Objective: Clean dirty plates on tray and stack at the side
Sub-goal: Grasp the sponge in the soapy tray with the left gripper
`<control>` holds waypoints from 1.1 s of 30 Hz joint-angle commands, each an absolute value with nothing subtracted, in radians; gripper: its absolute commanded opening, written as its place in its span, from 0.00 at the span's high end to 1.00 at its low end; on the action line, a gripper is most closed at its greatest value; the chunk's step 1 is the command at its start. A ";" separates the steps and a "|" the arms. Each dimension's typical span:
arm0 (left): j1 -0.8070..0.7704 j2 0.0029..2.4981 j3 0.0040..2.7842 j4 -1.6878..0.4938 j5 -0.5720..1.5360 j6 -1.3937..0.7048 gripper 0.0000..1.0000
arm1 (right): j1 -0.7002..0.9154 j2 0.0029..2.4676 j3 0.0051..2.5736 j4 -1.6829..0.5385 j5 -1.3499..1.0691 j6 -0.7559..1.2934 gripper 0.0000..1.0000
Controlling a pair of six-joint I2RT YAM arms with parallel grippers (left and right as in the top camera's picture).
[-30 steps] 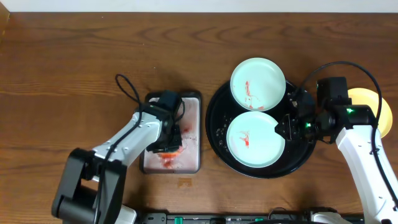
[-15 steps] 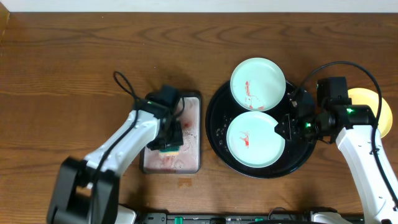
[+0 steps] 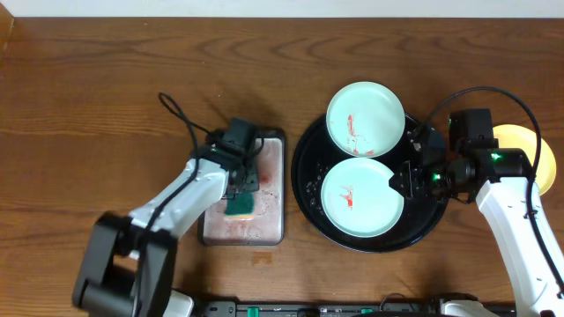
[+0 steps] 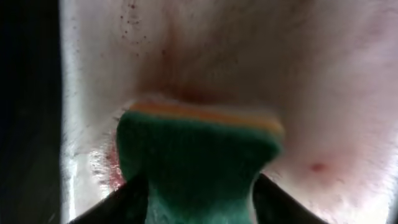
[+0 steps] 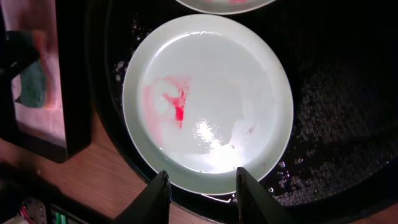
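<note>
Closing on the sponge, left tool sits over pan.

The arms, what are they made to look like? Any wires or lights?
The left arm and right arm have white links and black joints. A black cable loops off each. The right shows green lights. Fingers are black.

Left of the black tray, the silver pan and the left tool, closing on a green sponge, bar the way. The far mint plate and near mint plate fill the tray's floor. The right tool, fingers spread, crowds its right side. Far left of the tray, the desk lies open.
</note>
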State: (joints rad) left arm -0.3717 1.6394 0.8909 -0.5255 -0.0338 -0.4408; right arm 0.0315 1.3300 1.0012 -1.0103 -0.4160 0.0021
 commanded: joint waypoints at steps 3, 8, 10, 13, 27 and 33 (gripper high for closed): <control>-0.369 1.673 0.886 -0.510 -0.019 -0.423 0.92 | 0.047 1.319 1.012 -1.014 -0.431 -0.016 0.68; -0.369 1.623 0.946 -0.560 0.083 -0.423 0.67 | 0.047 1.319 1.012 -1.014 -0.431 -0.016 0.68; -0.369 1.589 0.961 -0.588 0.108 -0.423 0.47 | 0.047 1.319 1.012 -1.016 -0.431 -0.016 0.68; -0.369 1.544 0.962 -0.635 0.120 -0.422 0.40 | 0.047 1.319 1.012 -1.023 -0.431 -0.016 0.68; -0.371 1.617 0.827 -0.598 0.120 -0.446 0.56 | 0.047 1.320 1.010 -1.035 -0.419 -0.016 0.67; -0.371 1.634 0.838 -0.577 0.126 -0.445 0.93 | 0.047 1.320 0.989 -1.034 -0.360 0.008 0.67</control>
State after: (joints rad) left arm -0.3695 1.6096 0.8463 -0.5713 0.1101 -0.4416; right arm 0.0315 1.3300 1.0004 -1.0325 -0.3977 0.0025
